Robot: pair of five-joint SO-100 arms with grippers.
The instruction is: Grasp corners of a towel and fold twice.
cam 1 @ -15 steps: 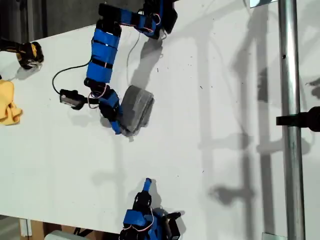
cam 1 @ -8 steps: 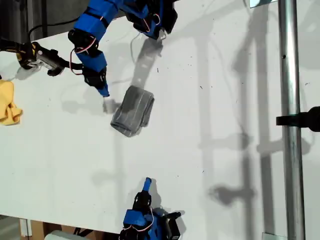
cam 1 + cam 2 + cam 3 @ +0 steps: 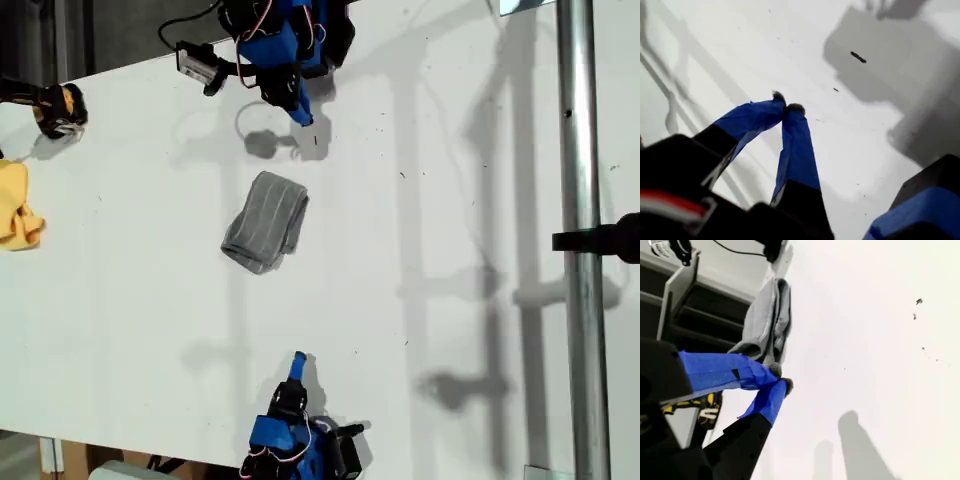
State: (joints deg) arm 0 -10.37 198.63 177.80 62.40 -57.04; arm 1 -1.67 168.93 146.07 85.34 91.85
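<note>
The towel (image 3: 265, 233) lies folded into a small, thick grey bundle on the white table (image 3: 420, 330), near the middle of the exterior view. Its corners are tucked into the folds and I cannot pick them out. My first gripper (image 3: 303, 118) hangs shut and empty near the table's far edge, well apart from the towel; the first wrist view shows its fingertips (image 3: 780, 97) touching over bare table. My second gripper (image 3: 298, 358) is shut and empty at the exterior view's bottom, pointing at the towel (image 3: 767, 320) from a distance.
A yellow cloth (image 3: 18, 205) and a black-and-yellow object (image 3: 58, 108) sit at the exterior view's left edge. A metal pole (image 3: 580, 240) with a black clamp (image 3: 610, 238) runs down the exterior view's right side. Small dark specks (image 3: 858, 57) mark the table.
My first arm has lifted away from the towel's edge and drawn back to the table's far side. The towel stays folded where it lay. My second arm has barely moved.
</note>
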